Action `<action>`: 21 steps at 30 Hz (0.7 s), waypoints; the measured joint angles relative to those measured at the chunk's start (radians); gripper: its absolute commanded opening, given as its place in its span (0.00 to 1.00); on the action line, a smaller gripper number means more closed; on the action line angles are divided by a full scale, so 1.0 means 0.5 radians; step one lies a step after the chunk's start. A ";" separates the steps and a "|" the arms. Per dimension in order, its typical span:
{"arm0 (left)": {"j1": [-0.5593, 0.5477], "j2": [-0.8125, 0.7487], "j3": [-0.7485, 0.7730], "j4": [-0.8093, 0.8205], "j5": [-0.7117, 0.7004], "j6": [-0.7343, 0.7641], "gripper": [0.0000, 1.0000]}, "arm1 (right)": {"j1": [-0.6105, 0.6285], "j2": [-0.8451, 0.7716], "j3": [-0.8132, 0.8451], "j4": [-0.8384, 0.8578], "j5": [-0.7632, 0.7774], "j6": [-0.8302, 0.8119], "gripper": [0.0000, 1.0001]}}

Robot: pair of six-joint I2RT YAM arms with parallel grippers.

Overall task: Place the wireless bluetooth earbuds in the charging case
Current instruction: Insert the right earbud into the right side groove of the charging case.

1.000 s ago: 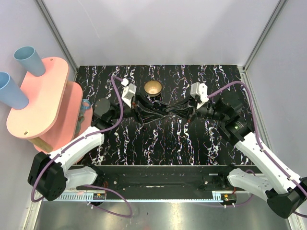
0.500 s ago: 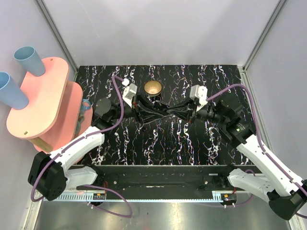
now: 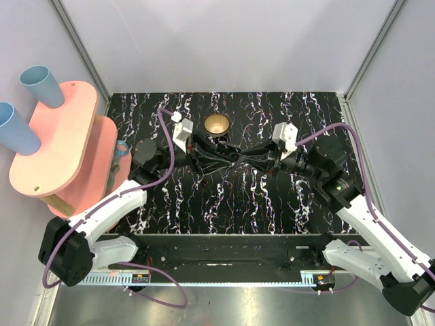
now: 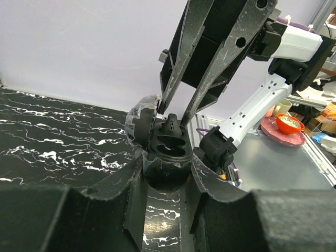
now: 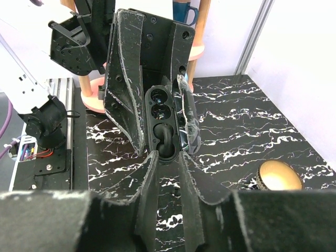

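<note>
The charging case (image 4: 167,152) here is black, not white. Its lid (image 4: 140,116) is open, and my left gripper (image 4: 167,168) is shut on its body, holding it above the table's middle. My right gripper (image 4: 176,119) comes from the opposite side, its fingertips slightly open near a black earbud (image 5: 167,139) that sits in the case's end socket. In the top view the two grippers (image 3: 228,159) (image 3: 247,160) meet tip to tip. The case's other socket (image 5: 158,105) looks empty. A second earbud is not in view.
A round brass bowl (image 3: 217,124) stands just behind the grippers and also shows in the right wrist view (image 5: 276,176). A pink two-tier stand (image 3: 58,142) with two blue cups (image 3: 41,85) sits off the table's left edge.
My right wrist pushed a little left toward the case, then drew slightly back to the right. The left arm and the case have stayed put.
</note>
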 measured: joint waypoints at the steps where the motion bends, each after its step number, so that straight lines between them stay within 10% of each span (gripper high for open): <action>1: 0.000 -0.010 0.000 -0.015 -0.008 0.015 0.00 | 0.000 -0.005 -0.006 0.009 0.000 0.008 0.36; 7: 0.000 -0.098 -0.001 -0.173 -0.122 0.156 0.00 | 0.000 -0.059 -0.027 0.059 0.001 0.069 0.56; 21: 0.003 -0.436 -0.085 -0.568 -0.748 0.484 0.00 | -0.001 -0.215 -0.026 0.074 0.703 0.486 0.61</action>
